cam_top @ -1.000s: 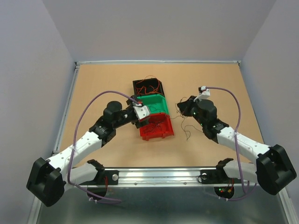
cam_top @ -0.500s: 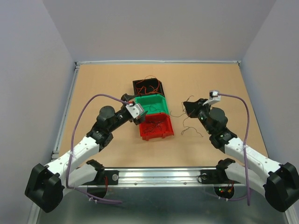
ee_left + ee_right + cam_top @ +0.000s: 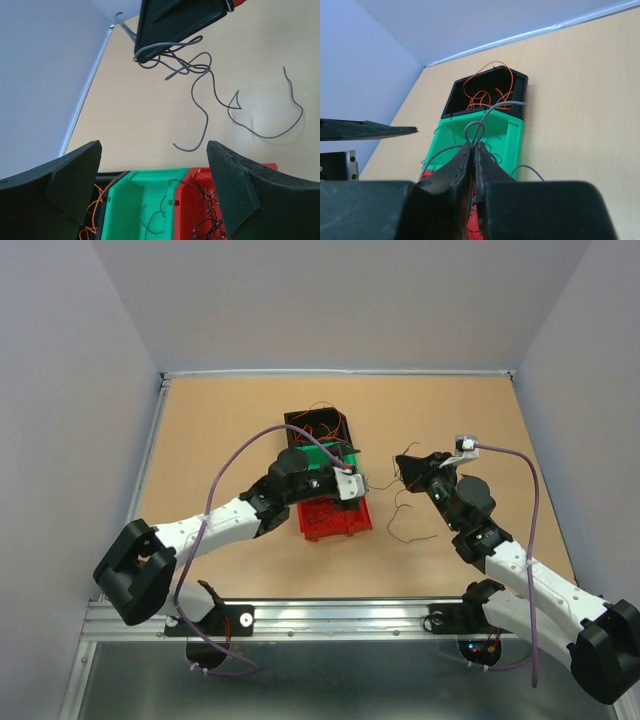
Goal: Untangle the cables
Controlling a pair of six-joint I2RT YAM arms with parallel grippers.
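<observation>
I'm in the middle of pulling strands apart. My right gripper has its fingers pinched almost together on a loop of the grey cables. It holds them above the middle of the counter, on the right-edge side of the green bin, and loose strands trail on the surface below. My left gripper hovers over the green bin and red bin, fingers spread wide and holding nothing. Next, I judge, the left must reach across, pinch one trailing strand and draw it away from the right.
</observation>
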